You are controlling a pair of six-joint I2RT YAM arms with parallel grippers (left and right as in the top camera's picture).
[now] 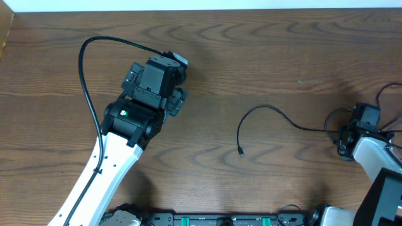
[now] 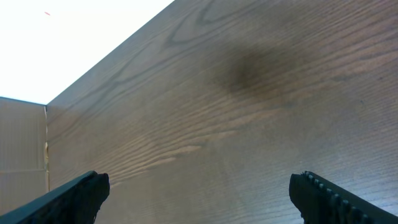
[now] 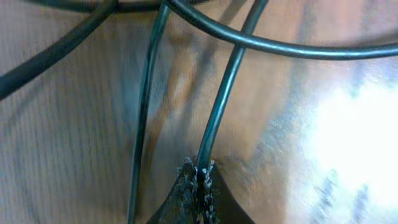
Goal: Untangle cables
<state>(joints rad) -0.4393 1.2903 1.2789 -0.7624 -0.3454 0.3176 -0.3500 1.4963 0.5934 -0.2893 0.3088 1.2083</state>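
Right gripper (image 3: 198, 185): jaws pressed together, pinching a thin black cable (image 1: 276, 113) at the very tips, per the wrist view. Left gripper (image 2: 199, 208): spread wide, nothing btwn the fingers, over bare wood in the far-left part of the tabletop (image 1: 264, 50), well apart from the cable.

Cable lies on the right half. Its plug end (image 1: 242, 153) sits near the middle, then it curves round & runs to the right edge, looping by the right arm. Wrist view shows a 2nd thin strand (image 3: 144, 106) just beside the pinched one, and a thicker cord (image 3: 280, 47) crossing both. Can't tell if that's a cable or the arm's own lead. No white cable in view.

Handling, prob.: very light, limp, smooth jacket. It'll trail and drag, not hold shape, and could slip thru a tip pinch if tugged. Best hold is likely close to a plug or just outside a crossing.

Surface: dark wood-grain, flat, some glare. Room mid-table to lay strands out. Pale strip past the far edge; brownish panel (image 2: 22, 143) at the far-left corner.
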